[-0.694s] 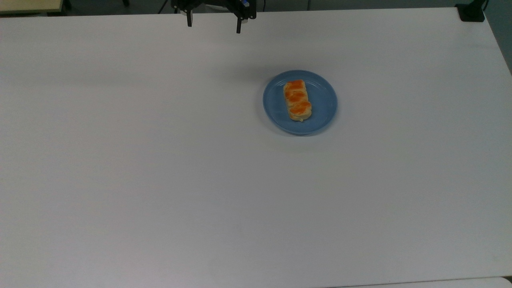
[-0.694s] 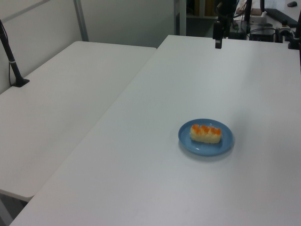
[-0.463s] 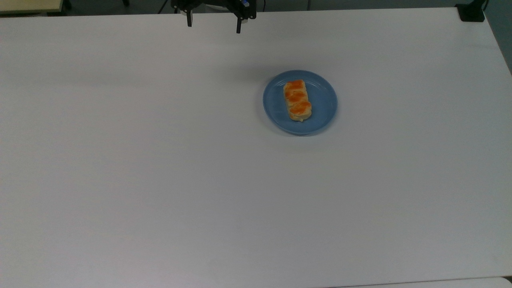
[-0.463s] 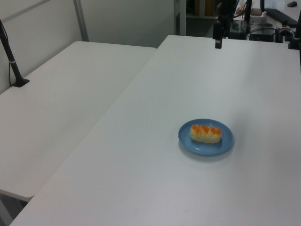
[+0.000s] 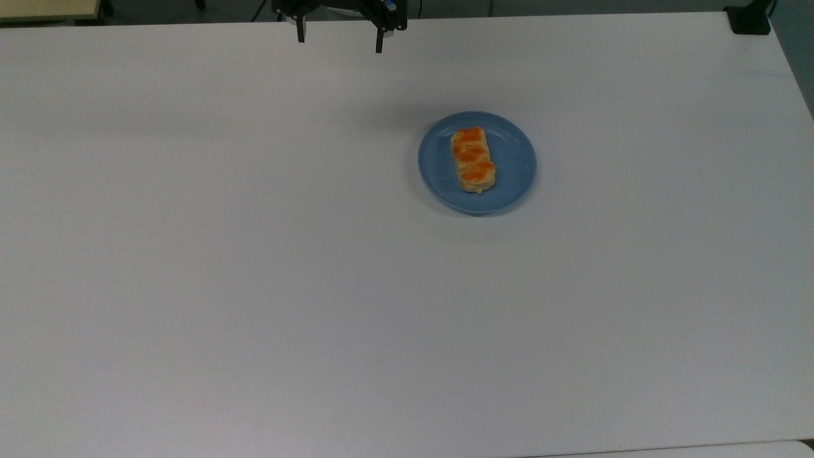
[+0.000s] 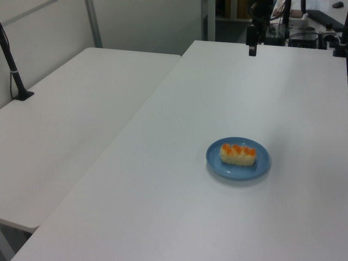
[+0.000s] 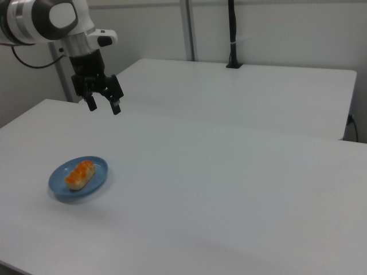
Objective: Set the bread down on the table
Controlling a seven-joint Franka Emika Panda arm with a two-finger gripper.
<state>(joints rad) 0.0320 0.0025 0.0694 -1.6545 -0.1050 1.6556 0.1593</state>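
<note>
The bread (image 5: 472,159) is a small pale-tan piece with orange-red glazed patches, lying on a round blue plate (image 5: 515,166) on the white table (image 5: 254,254). It also shows as the bread (image 6: 237,154) and the bread (image 7: 79,174). My gripper (image 5: 340,39) hangs open and empty above the table's far edge at the top view's top, well apart from the plate. The right view has the gripper (image 7: 103,106) above and behind the plate (image 7: 96,177). The gripper (image 6: 252,50) is edge-on in the left view.
A second white table (image 6: 70,125) stands alongside, with a black post (image 6: 13,70) clamped to it. A black clamp (image 5: 749,19) sits at the top view's top right corner. Cables and equipment (image 6: 310,32) lie beyond the far edge.
</note>
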